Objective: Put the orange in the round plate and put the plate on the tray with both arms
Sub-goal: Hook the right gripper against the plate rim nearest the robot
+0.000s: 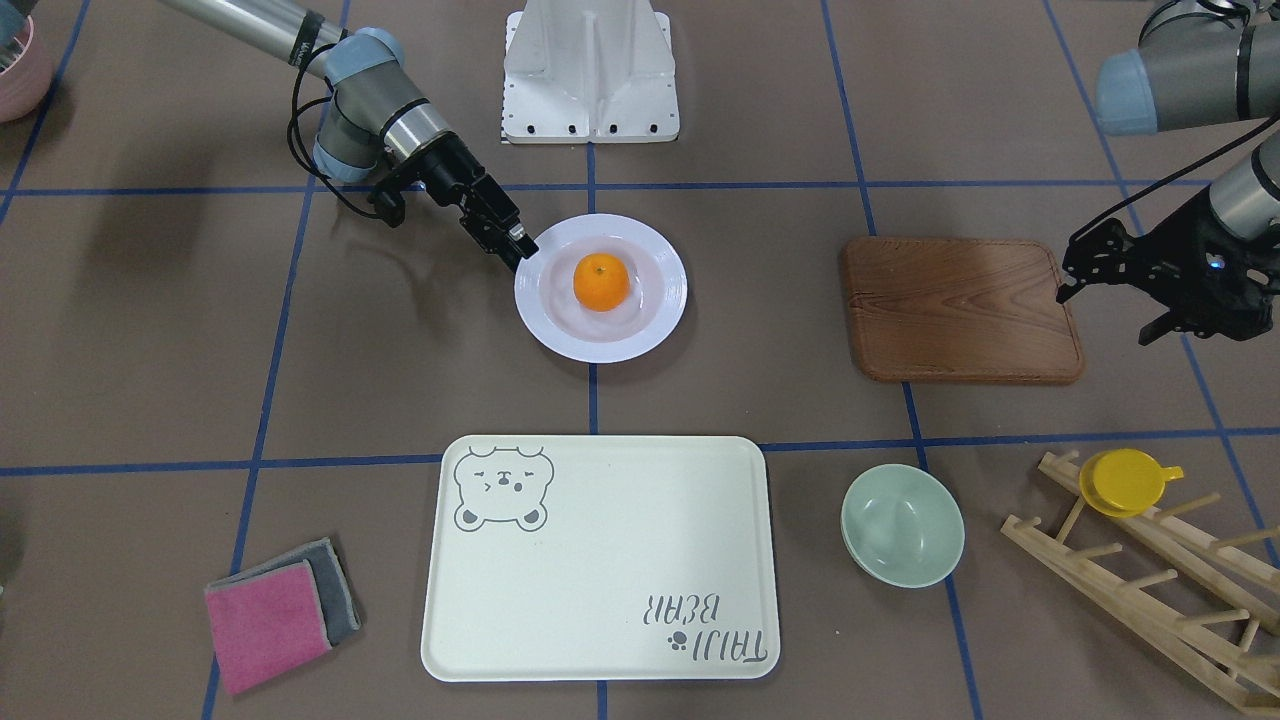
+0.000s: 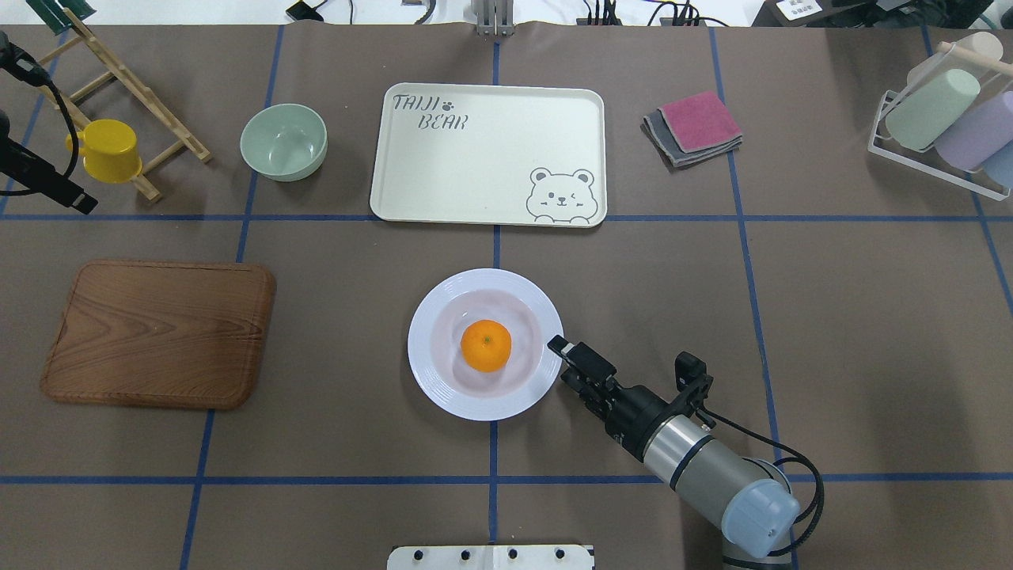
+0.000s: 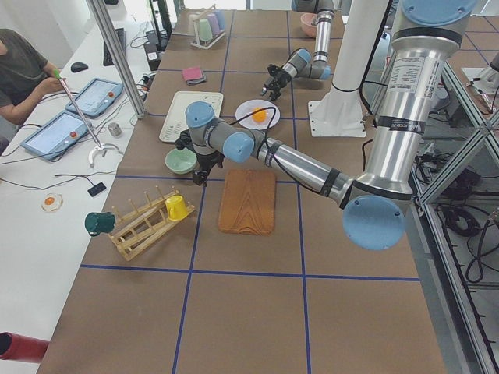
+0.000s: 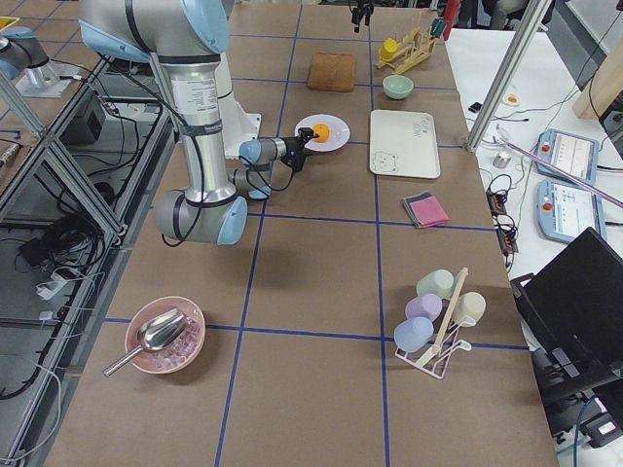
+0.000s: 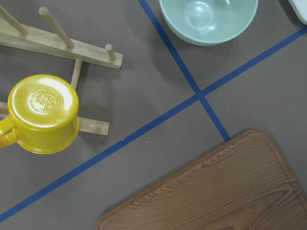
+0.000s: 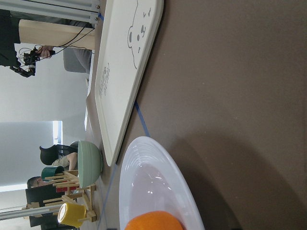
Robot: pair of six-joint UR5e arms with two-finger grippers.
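Note:
The orange [image 1: 601, 281] lies in the sunken middle of the white round plate [image 1: 660, 320], at the table's centre. The cream tray [image 1: 600, 560] lies flat a short way beyond the plate, bare. My right gripper [image 1: 520, 248] is low at the plate's rim, turned on its side, and looks open, its top finger just over the rim's edge [image 2: 556, 345]. The right wrist view shows the plate [image 6: 144, 163], the orange [image 6: 153, 221] and the tray [image 6: 120, 72] past them. My left gripper [image 1: 1105, 312] hangs open and empty in the air beside the wooden board.
A brown wooden board [image 1: 960, 310] lies on the left arm's side. Beyond it are a pale-green bowl [image 1: 902, 525] and a wooden rack with a yellow cup [image 1: 1122, 482]. Folded cloths [image 1: 280, 610] lie beside the tray. A cup rack [image 2: 950, 119] stands far right.

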